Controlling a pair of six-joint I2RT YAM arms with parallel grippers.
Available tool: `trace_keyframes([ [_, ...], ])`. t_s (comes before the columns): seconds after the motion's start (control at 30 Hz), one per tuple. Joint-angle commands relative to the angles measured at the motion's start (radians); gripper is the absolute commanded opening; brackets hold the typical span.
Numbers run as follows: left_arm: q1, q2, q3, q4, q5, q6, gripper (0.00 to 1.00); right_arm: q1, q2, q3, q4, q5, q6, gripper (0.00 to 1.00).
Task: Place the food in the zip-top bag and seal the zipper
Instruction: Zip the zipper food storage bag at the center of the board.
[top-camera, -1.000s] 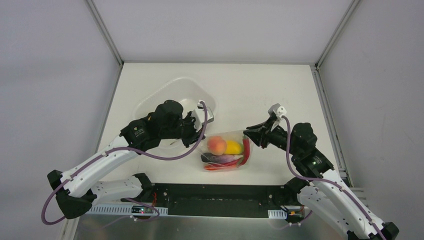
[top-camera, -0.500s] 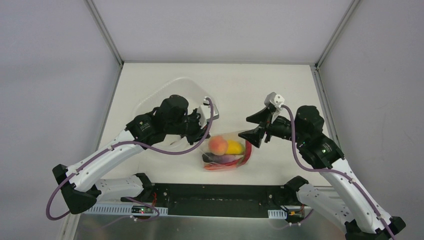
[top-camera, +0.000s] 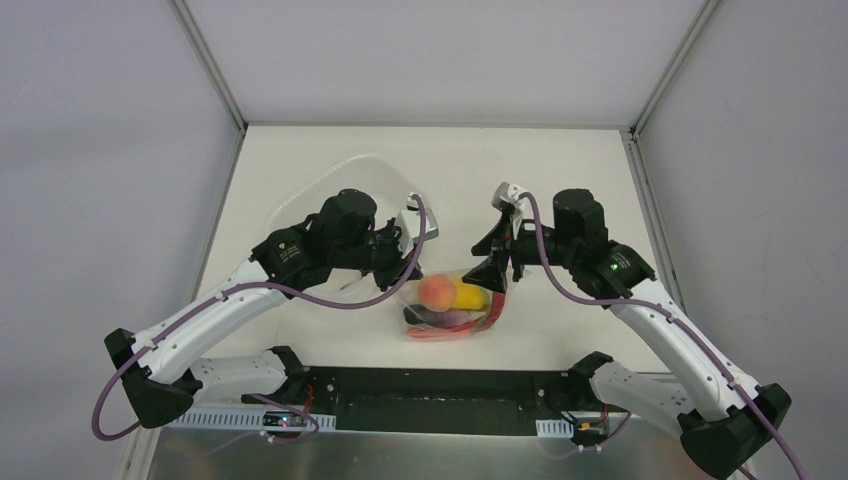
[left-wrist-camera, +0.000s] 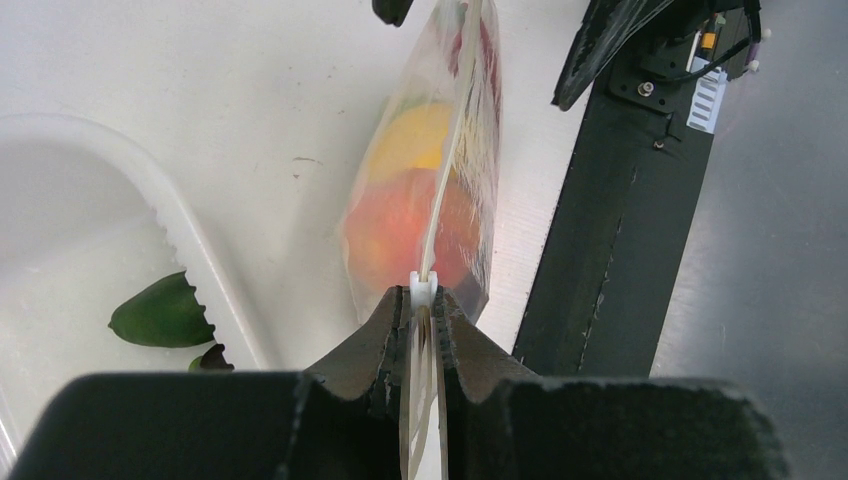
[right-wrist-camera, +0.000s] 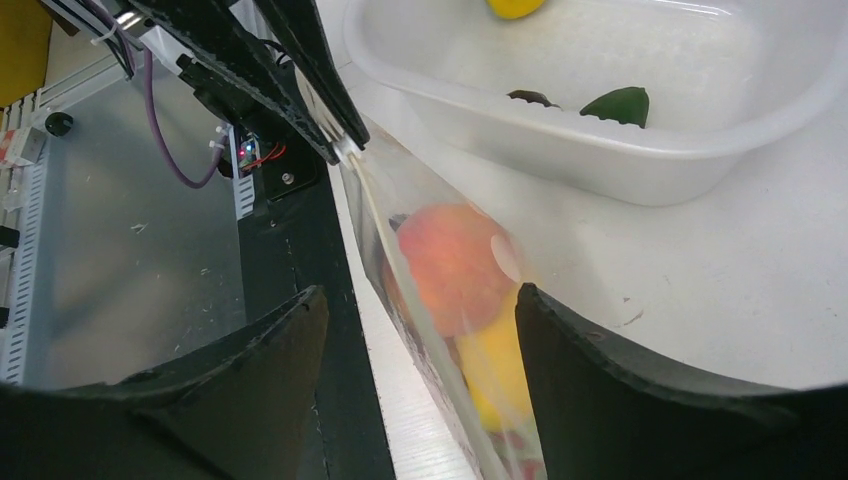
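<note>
Clear zip-top bag (top-camera: 418, 318) between arms, colourful plastic toy food (right-wrist-camera: 455, 265) inside. Left gripper (left-wrist-camera: 424, 310) clenched on thin press-seal zipper (left-wrist-camera: 449, 140). Right gripper (right-wrist-camera: 418, 305) just released corner, swung in, jaws spread astride strip; sealing looks next.

You have one zip-top bag (top-camera: 452, 305) on the counter (top-camera: 560, 180). Through it you can count one orange-red piece (top-camera: 435, 291), one yellow piece (top-camera: 468, 295) and one dark purple piece (top-camera: 447, 318). There is also some red food (top-camera: 432, 336), which may be one piece or two. One white tub (right-wrist-camera: 600, 160) holds one green piece (left-wrist-camera: 160, 310), one more yellow fruit (right-wrist-camera: 515, 6) and one small dark bit (left-wrist-camera: 210, 358). There are two end effectors, the left end effector (top-camera: 406, 271) and the right end effector (top-camera: 495, 257).
</note>
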Motion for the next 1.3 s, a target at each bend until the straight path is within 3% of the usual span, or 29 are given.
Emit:
trace_keyframes([
  [0.0, 0.007, -0.001, 0.022, 0.058, 0.03, -0.019, 0.0, 0.018, 0.051, 0.046, 0.059, -0.025, -0.035, 0.71],
  [0.27, 0.006, 0.01, 0.02, 0.067, 0.027, -0.024, 0.0, 0.1, 0.142, 0.058, 0.075, 0.0, -0.051, 0.58],
  [0.43, 0.007, 0.007, 0.012, 0.065, 0.007, -0.016, 0.0, 0.116, 0.13, 0.02, 0.145, 0.005, -0.032, 0.29],
  [0.6, 0.007, -0.002, 0.0, 0.053, -0.043, -0.001, 0.0, 0.115, 0.05, -0.085, 0.259, 0.119, -0.004, 0.0],
  [0.9, 0.037, -0.081, -0.085, 0.015, -0.101, 0.013, 0.0, 0.111, -0.081, -0.21, 0.295, 0.278, 0.022, 0.0],
  [1.17, 0.048, -0.145, -0.139, 0.01, -0.155, -0.007, 0.0, 0.108, -0.103, -0.222, 0.314, 0.306, 0.056, 0.0],
  [1.2, 0.049, -0.142, -0.137, 0.019, -0.162, -0.016, 0.03, 0.108, -0.104, -0.221, 0.322, 0.302, 0.065, 0.0],
  [1.27, 0.049, -0.133, -0.134, 0.043, -0.166, -0.033, 0.35, 0.108, -0.109, -0.219, 0.334, 0.305, 0.086, 0.0],
])
